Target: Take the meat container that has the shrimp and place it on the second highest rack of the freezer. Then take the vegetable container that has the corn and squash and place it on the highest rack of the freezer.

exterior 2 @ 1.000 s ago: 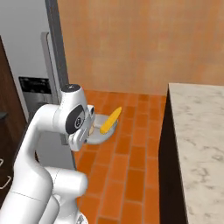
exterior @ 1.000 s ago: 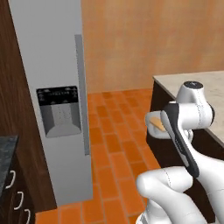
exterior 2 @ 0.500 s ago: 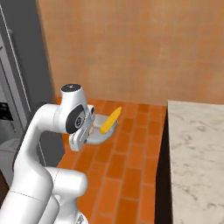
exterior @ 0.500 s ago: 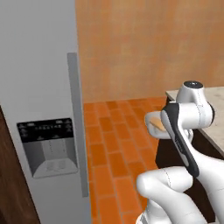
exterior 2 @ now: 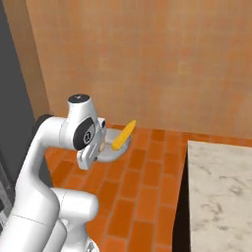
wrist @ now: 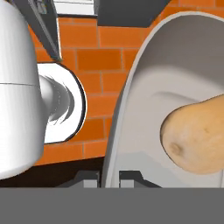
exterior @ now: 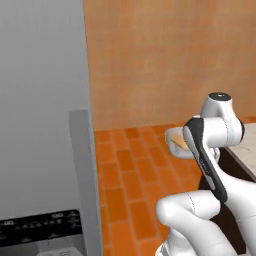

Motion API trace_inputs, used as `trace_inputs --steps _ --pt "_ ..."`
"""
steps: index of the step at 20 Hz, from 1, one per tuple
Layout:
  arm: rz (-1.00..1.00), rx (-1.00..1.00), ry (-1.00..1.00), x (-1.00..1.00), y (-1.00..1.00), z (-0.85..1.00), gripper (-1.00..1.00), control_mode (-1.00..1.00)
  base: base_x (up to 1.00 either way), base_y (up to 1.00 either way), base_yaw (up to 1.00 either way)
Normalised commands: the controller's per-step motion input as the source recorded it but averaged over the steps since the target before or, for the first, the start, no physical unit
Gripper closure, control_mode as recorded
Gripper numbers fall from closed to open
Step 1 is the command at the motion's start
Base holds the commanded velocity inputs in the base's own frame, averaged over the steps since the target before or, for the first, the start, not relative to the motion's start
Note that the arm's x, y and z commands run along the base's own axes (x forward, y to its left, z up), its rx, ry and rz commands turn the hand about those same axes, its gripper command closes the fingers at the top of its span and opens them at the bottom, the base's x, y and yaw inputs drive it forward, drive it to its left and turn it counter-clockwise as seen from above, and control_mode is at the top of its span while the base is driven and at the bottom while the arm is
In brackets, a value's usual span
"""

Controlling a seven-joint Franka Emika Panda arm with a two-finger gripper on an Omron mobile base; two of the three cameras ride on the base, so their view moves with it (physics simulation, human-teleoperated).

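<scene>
I can read no text, brand or number anywhere. The only markings I see are small pale marks on the black parts of my arm and along the dark dispenser panel (exterior: 42,222) at the bottom of the tall grey-silver freezer (exterior: 40,115), just left of its long vertical handle, and they are too blurred to make out.

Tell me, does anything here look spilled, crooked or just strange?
Nothing looks spilled or damaged. The gripper grips the rim of a shallow grey container above the orange brick floor; the bright yellow corn cob and pale tan squash lie inside it.
</scene>
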Motion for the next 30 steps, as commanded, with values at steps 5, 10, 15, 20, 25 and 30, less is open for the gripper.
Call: trace_inputs --steps 5,10,15,20,25,30 --pt "0.00 0.00 0.00 0.00 0.00 0.00 1.00 1.00 1.00 -0.46 0.03" --pt "0.00 0.00 0.00 0.00 0.00 0.00 1.00 1.00 1.00 -0.25 0.06" --pt "0.00 0.00 0.00 0.00 0.00 0.00 1.00 1.00 0.91 -0.25 0.29" --pt "0.00 0.00 0.00 0.00 0.00 0.00 1.00 1.00 0.43 -0.24 0.83" --pt "0.00 0.00 0.00 0.00 0.00 0.00 1.00 1.00 0.20 -0.14 0.95" --pt "0.00 0.00 0.00 0.00 0.00 0.00 1.00 1.00 0.27 -0.14 0.94"
